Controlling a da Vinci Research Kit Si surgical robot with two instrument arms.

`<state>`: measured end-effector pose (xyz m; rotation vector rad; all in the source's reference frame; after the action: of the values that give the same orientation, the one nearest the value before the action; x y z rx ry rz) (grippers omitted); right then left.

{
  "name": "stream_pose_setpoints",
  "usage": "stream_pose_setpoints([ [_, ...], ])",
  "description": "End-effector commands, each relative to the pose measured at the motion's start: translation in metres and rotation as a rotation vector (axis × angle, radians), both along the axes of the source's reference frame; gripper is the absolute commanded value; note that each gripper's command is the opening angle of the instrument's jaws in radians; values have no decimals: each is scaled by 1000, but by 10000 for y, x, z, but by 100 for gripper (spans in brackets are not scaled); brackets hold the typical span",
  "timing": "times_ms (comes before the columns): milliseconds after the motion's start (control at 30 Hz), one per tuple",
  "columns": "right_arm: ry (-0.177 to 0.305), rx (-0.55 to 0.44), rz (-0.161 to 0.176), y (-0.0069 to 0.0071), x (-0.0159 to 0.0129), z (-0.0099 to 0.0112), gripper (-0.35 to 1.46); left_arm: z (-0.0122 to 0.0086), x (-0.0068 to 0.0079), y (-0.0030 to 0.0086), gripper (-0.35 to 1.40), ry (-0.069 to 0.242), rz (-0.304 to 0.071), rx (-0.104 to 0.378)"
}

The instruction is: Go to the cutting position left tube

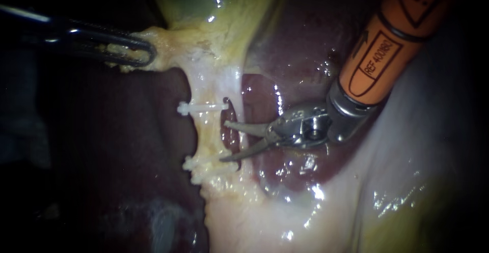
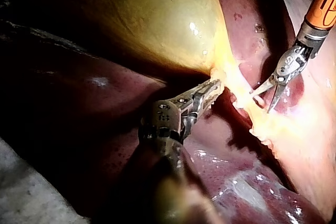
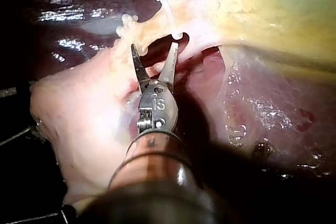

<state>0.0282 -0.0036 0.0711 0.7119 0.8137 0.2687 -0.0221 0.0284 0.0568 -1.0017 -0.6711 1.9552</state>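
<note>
— So, where does the tube (image 1: 209, 136) lie?
— In the endoscope view it runs as a pale, yellowish strand down from the gallbladder (image 1: 219, 8), with dark red liver (image 1: 295, 49) on both sides. Three white clips cross it: an upper clip (image 1: 201, 108) and two lower clips close together.
— And the right instrument (image 1: 226, 142)?
— Its orange shaft comes in from the upper right. The two thin, pointed jaws are spread apart and grasp nothing. One tip sits just below the upper clip and the other just above the lower clips, both at the tube's right edge.
— Does the tube lie between them?
— The stretch between the clips lies right at the tips. The right wrist view shows the same: the parted jaws point at the strand between the upper and lower clips.
— The left instrument (image 1: 147, 54)?
— It enters from the left. Its jaws are clenched on pale tissue (image 1: 163, 47) at the gallbladder's narrow end, above the upper clip and well apart from the right instrument.
</note>
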Motion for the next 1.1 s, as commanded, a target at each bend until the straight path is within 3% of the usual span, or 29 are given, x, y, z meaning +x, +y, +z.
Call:
stream_pose_setpoints([
  [33,4,11,-1,1,0,2,143,0,0,0,-35,0,0,0],
  [333,53,85,17,5,8,8,141,0,-1,0,-35,1,-1,0],
  [567,83,120,33,6,32,11,141,-1,-1,-1,-35,1,-1,0],
  [1100,103,143,72,-2,79,27,141,-2,-2,-1,-35,1,-2,0],
])
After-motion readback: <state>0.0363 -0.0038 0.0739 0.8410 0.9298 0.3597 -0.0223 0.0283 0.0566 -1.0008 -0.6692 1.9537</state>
